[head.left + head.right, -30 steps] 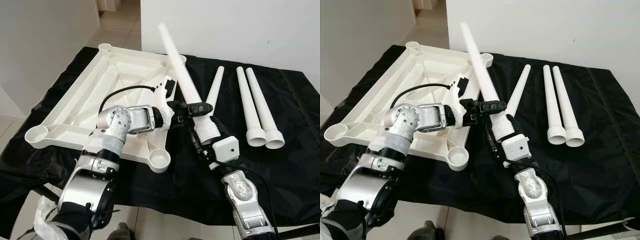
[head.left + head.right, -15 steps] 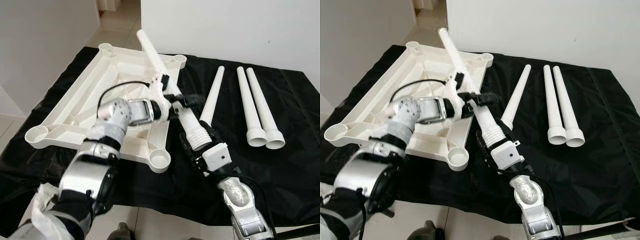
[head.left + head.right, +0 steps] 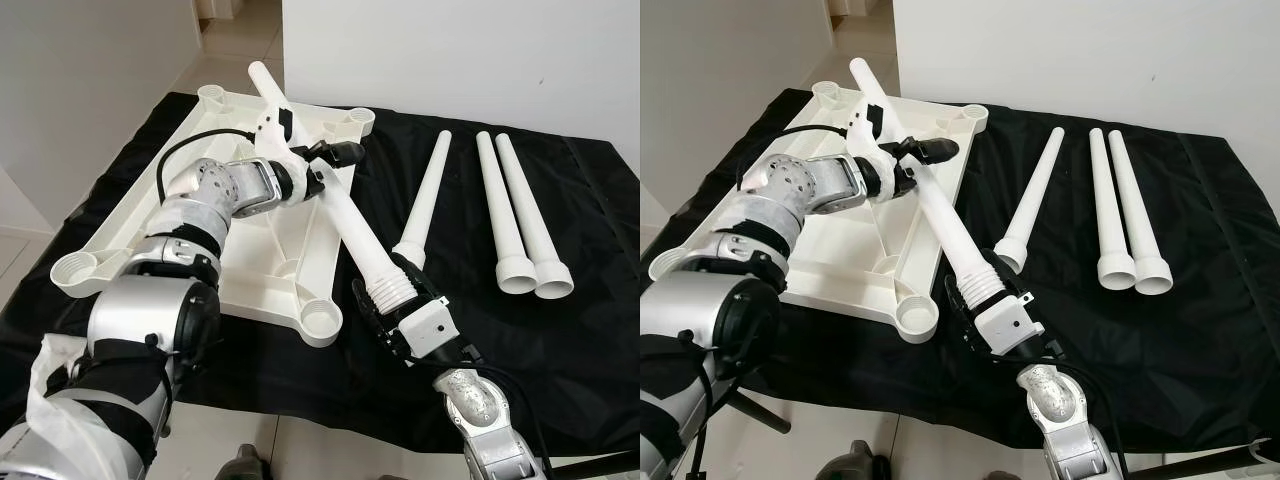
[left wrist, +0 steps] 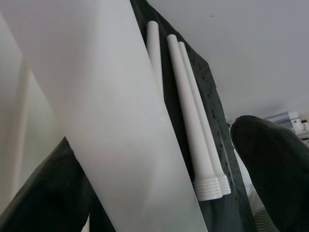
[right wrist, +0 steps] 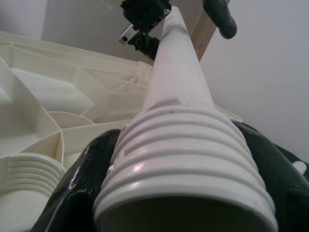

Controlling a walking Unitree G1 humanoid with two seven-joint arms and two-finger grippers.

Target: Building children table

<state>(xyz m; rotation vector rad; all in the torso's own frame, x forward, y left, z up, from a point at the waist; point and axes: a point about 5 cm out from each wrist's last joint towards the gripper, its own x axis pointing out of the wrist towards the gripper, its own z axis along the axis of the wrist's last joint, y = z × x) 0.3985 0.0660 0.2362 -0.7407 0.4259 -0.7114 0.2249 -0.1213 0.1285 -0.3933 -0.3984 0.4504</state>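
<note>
Table legs [image 3: 497, 215] and tabletop [image 3: 200, 200]: smooth matt white plastic (threaded ends ribbed). Desk cloth [image 3: 580, 300]: matt black fabric. Fingers [image 5: 82, 193]: glossy black.

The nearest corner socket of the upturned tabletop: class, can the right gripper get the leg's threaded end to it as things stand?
Probably yes. The right gripper holds the leg by its threaded end close beside that socket, with only black cloth between. The left gripper is open around the leg.
</note>
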